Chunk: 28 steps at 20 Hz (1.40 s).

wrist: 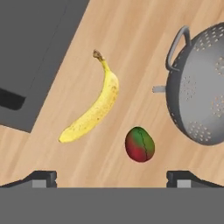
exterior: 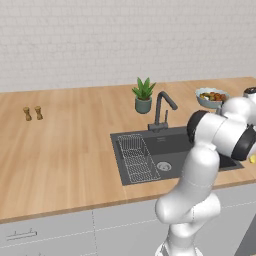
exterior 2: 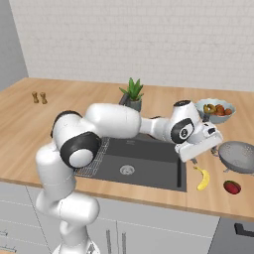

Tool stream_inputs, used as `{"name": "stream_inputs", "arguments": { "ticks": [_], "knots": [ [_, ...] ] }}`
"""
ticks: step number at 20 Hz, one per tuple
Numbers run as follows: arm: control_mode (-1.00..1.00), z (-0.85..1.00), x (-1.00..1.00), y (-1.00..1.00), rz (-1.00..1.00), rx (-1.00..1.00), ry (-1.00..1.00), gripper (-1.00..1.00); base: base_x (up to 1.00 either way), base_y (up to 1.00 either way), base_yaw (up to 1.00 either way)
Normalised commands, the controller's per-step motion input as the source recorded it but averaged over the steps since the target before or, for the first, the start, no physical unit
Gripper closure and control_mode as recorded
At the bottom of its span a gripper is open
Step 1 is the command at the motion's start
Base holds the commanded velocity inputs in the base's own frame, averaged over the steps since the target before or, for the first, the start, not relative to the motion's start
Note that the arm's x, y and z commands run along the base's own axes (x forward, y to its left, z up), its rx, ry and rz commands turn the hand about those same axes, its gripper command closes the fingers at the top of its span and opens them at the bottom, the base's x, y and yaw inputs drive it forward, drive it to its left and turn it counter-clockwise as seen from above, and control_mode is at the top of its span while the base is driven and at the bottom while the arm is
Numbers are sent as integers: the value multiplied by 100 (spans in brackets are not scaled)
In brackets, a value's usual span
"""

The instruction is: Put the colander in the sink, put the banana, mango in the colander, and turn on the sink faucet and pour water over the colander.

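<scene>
Colander: on counter right of sink, beyond banana & mango; gripper spread, holding nothing — you shift right, take rim near handle.

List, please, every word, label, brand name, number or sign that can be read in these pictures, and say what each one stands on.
None: no readable text in any view.
The colander, banana and mango carry no label or sticker.
The sink faucet, sink and wire rack show no brand mark.
The white arm and the tiled wall bear no lettering.
</scene>
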Motion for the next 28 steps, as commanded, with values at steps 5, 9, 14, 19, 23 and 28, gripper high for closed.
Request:
{"name": "stream_inputs", "arguments": {
  "ticks": [5,9,14,19,23,28],
  "knots": [
    [-100,-14,45,-13,0,2,-2,-100,0,0,0],
    [-100,-2,45,-22,0,4,-2,-100,0,0,0],
    [-100,-6,38,-30,0,4,0,-100,0,0,0],
    [-100,-19,26,-23,0,0,0,-100,0,0,0],
    [-100,-19,33,-22,0,0,0,-100,0,0,0],
    [-100,-25,28,-20,-2,0,0,-100,0,0,0]
  ]
}}
